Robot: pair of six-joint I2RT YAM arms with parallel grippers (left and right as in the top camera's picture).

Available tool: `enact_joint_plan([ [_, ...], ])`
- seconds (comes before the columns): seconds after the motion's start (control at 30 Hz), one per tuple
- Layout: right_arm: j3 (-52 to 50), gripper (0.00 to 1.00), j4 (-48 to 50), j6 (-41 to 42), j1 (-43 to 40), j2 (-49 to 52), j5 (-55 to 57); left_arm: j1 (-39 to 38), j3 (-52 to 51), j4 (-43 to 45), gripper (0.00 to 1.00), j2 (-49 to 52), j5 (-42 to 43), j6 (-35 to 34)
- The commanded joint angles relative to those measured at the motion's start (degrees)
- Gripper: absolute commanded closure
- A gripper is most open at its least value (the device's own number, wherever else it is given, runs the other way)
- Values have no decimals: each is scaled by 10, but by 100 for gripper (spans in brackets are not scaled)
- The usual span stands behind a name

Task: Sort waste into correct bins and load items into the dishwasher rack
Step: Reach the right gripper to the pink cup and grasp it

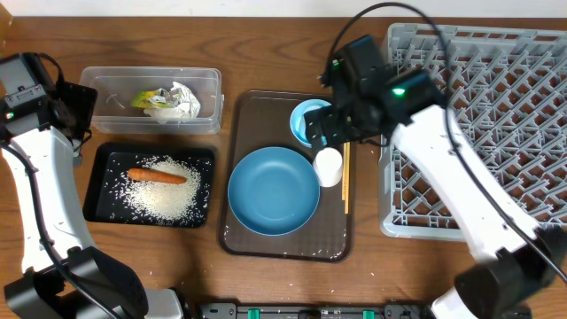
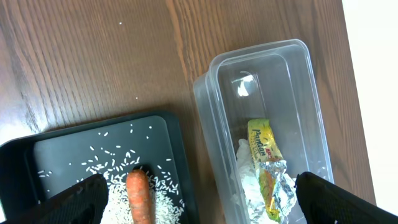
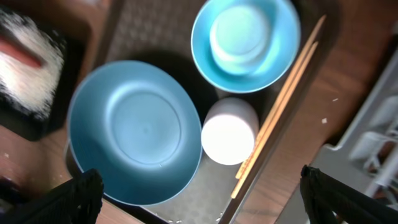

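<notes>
The wide blue bowl [image 1: 273,190] [image 3: 134,130], light-blue cup [image 1: 306,120] [image 3: 245,43], white cup [image 1: 328,166] [image 3: 229,130] and chopsticks [image 1: 345,182] [image 3: 280,106] sit on the brown serving tray [image 1: 244,239]. The carrot [image 1: 157,175] [image 2: 140,196] lies on rice [image 1: 168,199] [image 2: 112,180] in the black tray [image 1: 97,190] [image 2: 37,162]. Tissue [image 1: 182,102] [image 2: 245,168] and the yellow-green wrapper [image 1: 144,100] [image 2: 267,162] lie in the clear tub [image 1: 151,78] [image 2: 211,112]. My right gripper [image 1: 330,124] [image 3: 205,199] is open and empty above the cups. My left gripper [image 1: 75,111] [image 2: 199,202] is open and empty, high over the two bins.
The grey dishwasher rack [image 1: 496,115] stands at the right, its corner showing in the right wrist view [image 3: 373,143]. A few rice grains lie on the wooden table in front of the black tray [image 1: 146,275].
</notes>
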Motion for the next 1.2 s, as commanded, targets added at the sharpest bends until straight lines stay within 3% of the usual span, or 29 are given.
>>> enact_joint_plan([
  [0.0,2,1,-14,16,9,43,17,2,6,0,2,-1,-5,5],
  [0.1,2,1,-40,61,9,87,39,2,6,0,2,-1,-5,5],
  [0.47,-1,1,-43,57,9,174,50,2,6,0,2,-1,-5,5],
  [0.63,-3,1,-28,57,9,183,49,2,6,0,2,-1,-5,5],
  [0.77,-11,9,-18,57,10,183,50,2,6,0,2,-1,-5,5],
  [1.1,-49,9,6,63,12,183,49,2,6,0,2,-1,-5,5],
  [1.17,-49,12,6,70,14,183,50,2,6,0,2,-1,-5,5],
])
